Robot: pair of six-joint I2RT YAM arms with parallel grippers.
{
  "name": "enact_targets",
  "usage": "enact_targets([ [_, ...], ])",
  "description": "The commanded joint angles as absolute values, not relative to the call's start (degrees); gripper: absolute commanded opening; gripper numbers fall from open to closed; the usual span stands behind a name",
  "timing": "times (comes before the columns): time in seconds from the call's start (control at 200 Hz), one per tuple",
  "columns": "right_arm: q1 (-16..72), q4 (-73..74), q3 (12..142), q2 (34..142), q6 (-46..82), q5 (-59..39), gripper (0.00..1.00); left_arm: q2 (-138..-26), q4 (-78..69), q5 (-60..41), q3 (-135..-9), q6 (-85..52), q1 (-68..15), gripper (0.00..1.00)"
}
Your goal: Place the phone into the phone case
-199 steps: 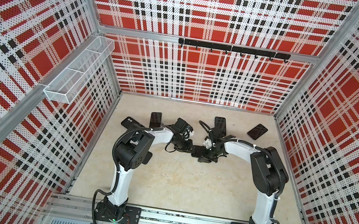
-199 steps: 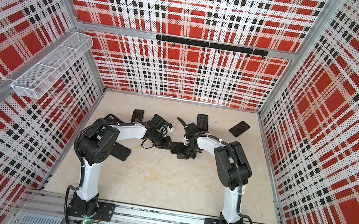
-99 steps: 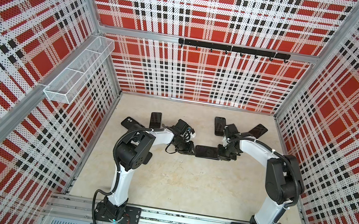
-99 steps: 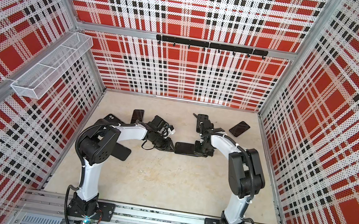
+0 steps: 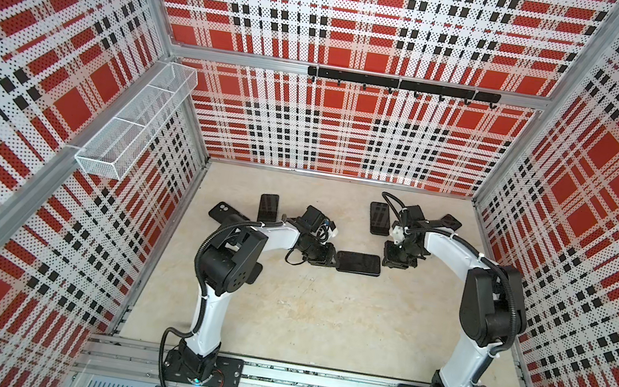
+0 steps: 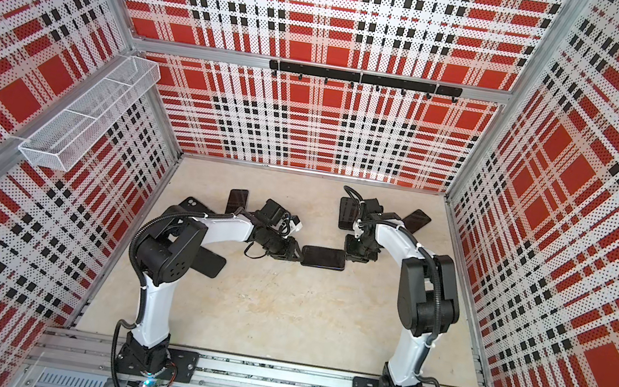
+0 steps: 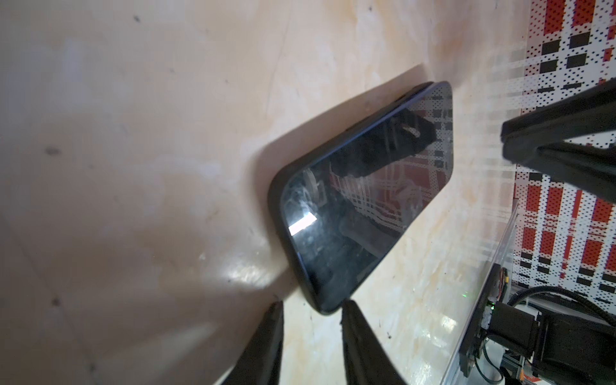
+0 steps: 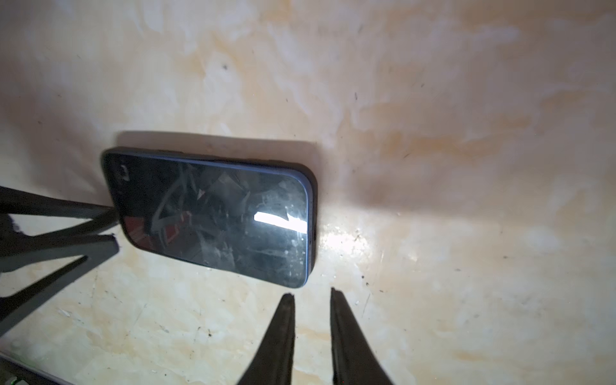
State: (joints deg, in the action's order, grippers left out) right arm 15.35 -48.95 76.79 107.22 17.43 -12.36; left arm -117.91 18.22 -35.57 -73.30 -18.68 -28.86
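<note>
Drawn back, the right end effector [image 8: 311,293] leaves the phone [image 8: 213,220] flat on the counter [image 8: 433,133] just ahead of it. At the phone's far end is the left end effector [image 7: 311,303]. Both are released and empty, probably because the phone looks seated in its case [image 7: 275,213].

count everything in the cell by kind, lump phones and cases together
phones or cases (dark slabs, hard to tell apart): 6
robot arms: 2
wire basket: 1
hook rail: 1
total: 10

The left arm's black elbow joint [image 6: 168,252] is covering part of a flat black rectangular slab [image 6: 210,265], phone or case being untellable.
</note>
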Motion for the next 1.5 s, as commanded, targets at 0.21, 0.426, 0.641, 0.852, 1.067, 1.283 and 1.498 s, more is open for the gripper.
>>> enact_targets([
  [0.21,15.5,-45.8,74.8,111.0,17.0,-15.9,0.16,-119.7,18.9,-33.5,-72.2,-18.5,-29.1,0.29],
  [0.426,16.1,-44.0,72.6,112.9,17.8,-17.3,0.12,-119.9,18.9,-33.9,-72.2,-18.7,-29.2,0.28],
  [0.641,18.4,-42.4,70.1,115.6,19.4,-16.8,0.09,-120.2,18.9,-34.1,-72.2,-18.7,-29.3,0.27],
  [0.852,20.6,-39.7,64.4,118.5,21.6,-15.7,0.09,-120.7,18.9,-34.5,-72.3,-18.8,-29.5,0.26],
  [1.067,22.7,-37.2,61.4,121.6,24.2,-14.9,0.09,-120.9,18.9,-34.6,-72.3,-18.9,-29.9,0.26],
  [1.283,24.4,-35.2,59.8,126.1,25.3,-14.1,0.09,-120.9,18.9,-34.7,-72.3,-18.9,-30.0,0.25],
  [1.498,26.3,-34.7,60.2,130.0,26.1,-11.7,0.09,-121.4,18.8,-35.0,-72.2,-19.0,-30.2,0.25],
])
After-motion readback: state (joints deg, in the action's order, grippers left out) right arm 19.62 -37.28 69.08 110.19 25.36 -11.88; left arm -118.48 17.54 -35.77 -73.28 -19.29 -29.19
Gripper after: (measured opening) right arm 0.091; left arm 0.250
